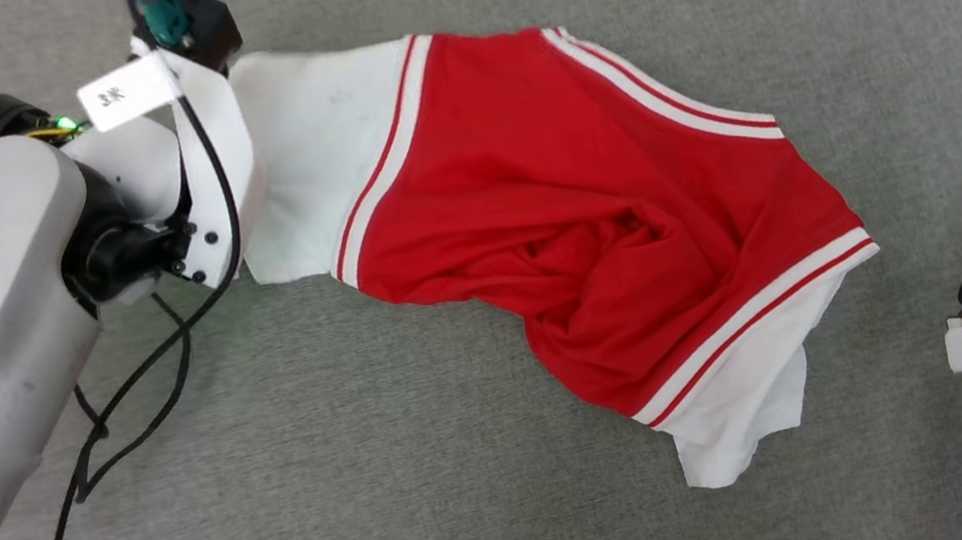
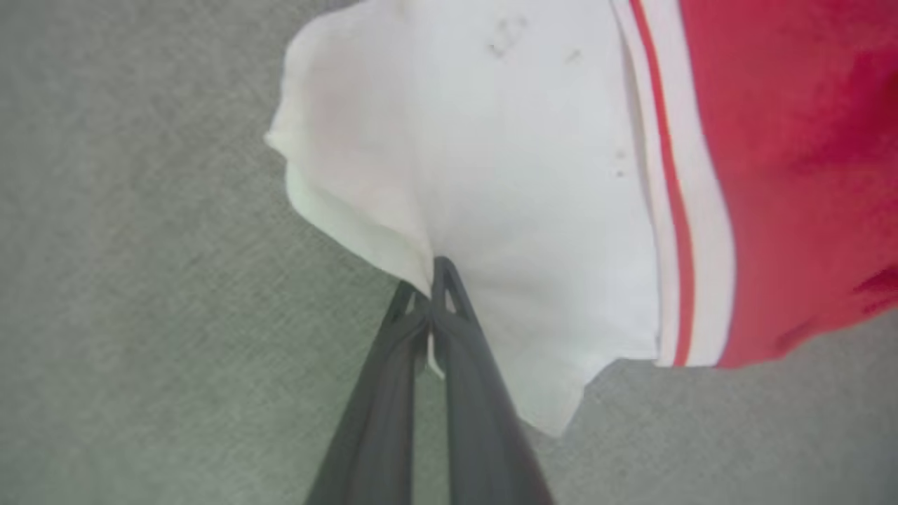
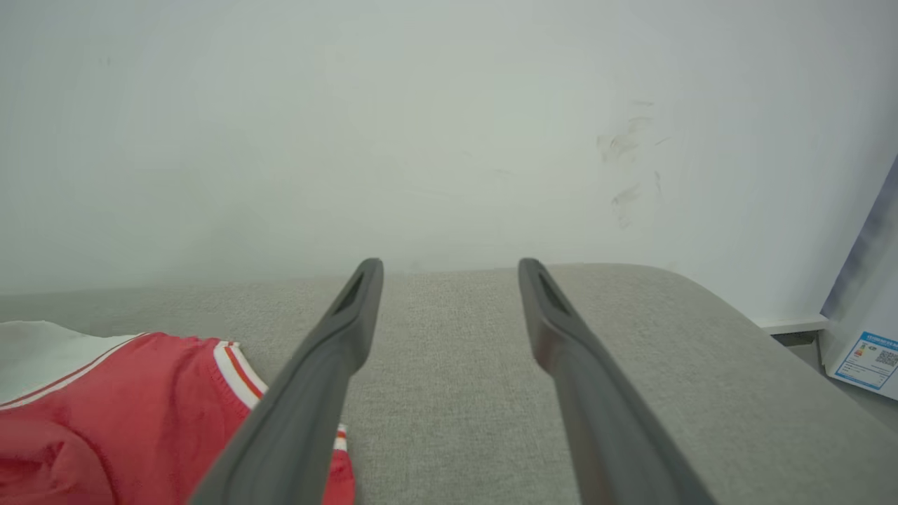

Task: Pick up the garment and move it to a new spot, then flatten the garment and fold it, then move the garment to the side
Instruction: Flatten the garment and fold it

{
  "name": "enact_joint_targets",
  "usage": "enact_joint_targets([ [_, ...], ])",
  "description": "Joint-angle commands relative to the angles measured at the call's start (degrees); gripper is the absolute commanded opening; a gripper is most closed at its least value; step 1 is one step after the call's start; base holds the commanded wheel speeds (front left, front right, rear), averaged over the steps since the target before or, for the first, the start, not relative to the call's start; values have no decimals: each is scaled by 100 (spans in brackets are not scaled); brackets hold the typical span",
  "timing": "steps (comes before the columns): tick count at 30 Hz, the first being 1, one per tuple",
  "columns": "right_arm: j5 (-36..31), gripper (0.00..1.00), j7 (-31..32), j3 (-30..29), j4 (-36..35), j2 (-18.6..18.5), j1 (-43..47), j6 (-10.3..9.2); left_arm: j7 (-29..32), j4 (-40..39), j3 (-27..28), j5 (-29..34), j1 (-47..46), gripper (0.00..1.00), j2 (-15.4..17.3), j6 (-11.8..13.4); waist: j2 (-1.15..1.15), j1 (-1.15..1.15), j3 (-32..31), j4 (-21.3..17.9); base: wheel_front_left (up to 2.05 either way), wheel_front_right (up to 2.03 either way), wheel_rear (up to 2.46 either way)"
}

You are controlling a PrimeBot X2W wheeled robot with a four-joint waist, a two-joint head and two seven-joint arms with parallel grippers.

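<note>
We note left hand (image 2: pixel 430 282) clenched on garment (image 1: pixel 584 199) sleeve (thin pinch); quick lift cd slip it. Right hand (image 3: pixel 449 270) released.

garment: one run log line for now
left tool shut on garment sleeve | right tool open, off garment | garment crumpled on grey surface

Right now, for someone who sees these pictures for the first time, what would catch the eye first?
The red shirt with striped trim stands out first, lying crumpled across the middle of the gray fabric surface. Next, the left hand is shut on the edge of the white sleeve at the shirt's left end. The right hand waits open at the right, apart from the shirt.
</note>
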Motion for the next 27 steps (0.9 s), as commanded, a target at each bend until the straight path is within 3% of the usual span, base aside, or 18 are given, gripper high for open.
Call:
enact_joint_targets([
  [1, -21, 100, -14, -17, 32, 10, 117, -2, -277, -142, -49, -32, 6, 0, 97, -3, 0, -1, -254, 170, 0, 0, 0],
  [6, -82, 100, -13, -74, 84, 10, 292, -2, -696, -536, -171, -118, 94, 0, 324, -3, 0, -1, -592, 410, 0, 0, 0],
  [12, -160, 100, -13, -93, 126, 9, 470, -2, -1021, -1098, -233, -202, 513, 0, 855, -2, 0, -1, -912, 724, 0, 0, 0],
  [18, -192, 100, -13, -82, 151, 8, 542, -2, -1189, -1414, -270, -444, 1247, 0, 1205, 173, 0, -1, -1025, 888, 0, 0, 0],
  [27, -242, 100, -13, -46, 232, 9, 559, -2, -1463, -1203, -596, -762, 2403, 0, 1170, 316, 0, -1, -1060, 767, 0, 0, 0],
])
